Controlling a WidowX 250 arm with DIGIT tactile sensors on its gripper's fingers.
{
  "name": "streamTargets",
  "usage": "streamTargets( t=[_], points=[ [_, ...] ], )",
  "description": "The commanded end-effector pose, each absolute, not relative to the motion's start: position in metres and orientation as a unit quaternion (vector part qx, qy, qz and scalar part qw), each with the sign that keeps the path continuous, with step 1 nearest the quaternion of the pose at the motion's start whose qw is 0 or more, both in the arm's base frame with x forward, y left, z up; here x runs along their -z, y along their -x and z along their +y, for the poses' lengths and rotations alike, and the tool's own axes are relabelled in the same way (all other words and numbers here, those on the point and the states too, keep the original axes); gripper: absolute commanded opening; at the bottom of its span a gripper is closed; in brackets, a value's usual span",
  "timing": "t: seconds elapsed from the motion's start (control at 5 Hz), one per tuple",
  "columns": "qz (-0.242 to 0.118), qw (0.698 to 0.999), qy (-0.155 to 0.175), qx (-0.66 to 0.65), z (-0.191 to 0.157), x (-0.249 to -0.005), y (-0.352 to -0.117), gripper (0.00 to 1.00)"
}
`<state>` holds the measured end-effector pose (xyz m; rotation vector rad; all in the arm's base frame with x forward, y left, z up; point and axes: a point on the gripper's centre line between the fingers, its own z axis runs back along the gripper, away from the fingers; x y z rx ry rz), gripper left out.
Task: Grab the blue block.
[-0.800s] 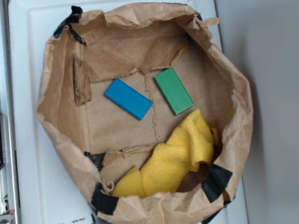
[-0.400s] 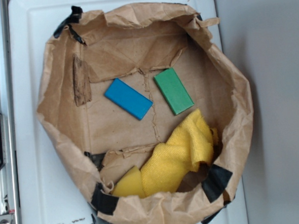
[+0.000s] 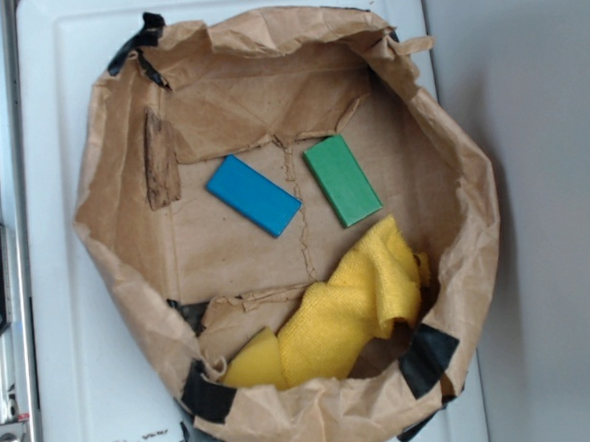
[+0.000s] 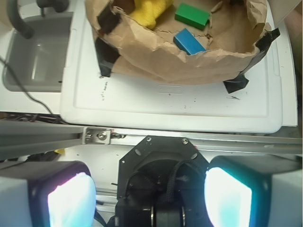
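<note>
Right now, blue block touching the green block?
Apart. The exterior view shows bare brown paper between the blue block and the green block, both flat on the bag floor; the wrist view shows the same gap.

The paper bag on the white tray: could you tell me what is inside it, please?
Inside the paper bag lie the blue block, a green block and a crumpled yellow cloth. Whatever is under the cloth is hidden.
</note>
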<state>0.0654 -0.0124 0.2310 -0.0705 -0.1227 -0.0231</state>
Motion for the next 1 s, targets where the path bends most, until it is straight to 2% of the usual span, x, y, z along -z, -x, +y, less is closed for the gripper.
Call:
streamTargets(
  t=[0.0, 0.2, 0.4, 0.6, 0.8],
  points=[
    [-0.063, 0.997, 0.035, 0.013, -0.012, -0.234, -0.067, 1.0],
    [-0.063, 0.997, 0.035, 0.013, -0.012, -0.234, -0.067, 1.0],
    [-0.072, 0.996, 0.059, -0.015, -0.006, -0.23, -0.117, 1.0],
    [-0.073, 0.994, 0.051, -0.066, -0.005, -0.23, -0.159, 1.0],
    [-0.072, 0.995, 0.049, -0.056, -0.003, -0.222, -0.181, 1.0]
  ],
)
